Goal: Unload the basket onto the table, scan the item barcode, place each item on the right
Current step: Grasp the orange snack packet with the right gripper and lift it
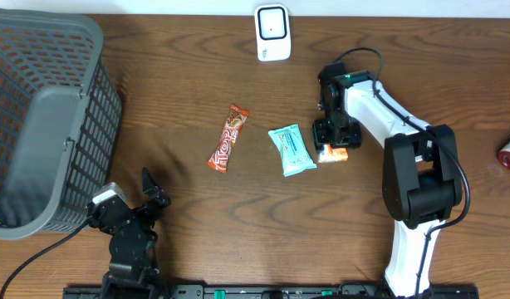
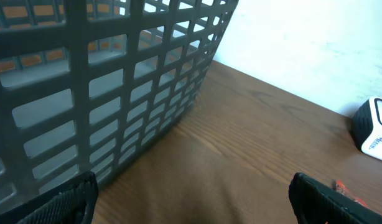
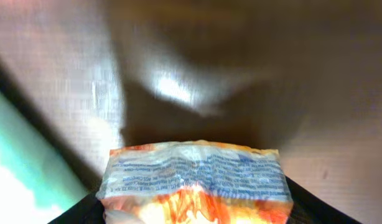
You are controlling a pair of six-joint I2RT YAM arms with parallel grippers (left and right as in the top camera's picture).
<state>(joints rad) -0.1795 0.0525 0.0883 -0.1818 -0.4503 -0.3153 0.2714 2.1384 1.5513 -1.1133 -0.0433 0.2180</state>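
1. Overhead showed the white right arm (image 1: 373,112) reaching from the near edge of the brown wooden table (image 1: 197,232) up and inward, its wrist tipped down at the tabletop.
2. The black left arm (image 1: 129,241) sat folded low at the near-left corner, beside the grey plastic lattice basket (image 1: 105,108).
3. The right gripper (image 3: 191,214) straddled the small orange-and-white crinkled snack packet with blue print (image 3: 194,180), one dark finger at each lower side. Whether they already pinched it could not be told.
4. The left gripper (image 2: 191,202) stood spread wide over bare wood.
5. That packet lay on the table just beside the teal wrapped bar (image 1: 291,150), well apart from the white barcode scanner (image 1: 272,33) at the far edge.
6. The basket's solid grey floor was in sight.
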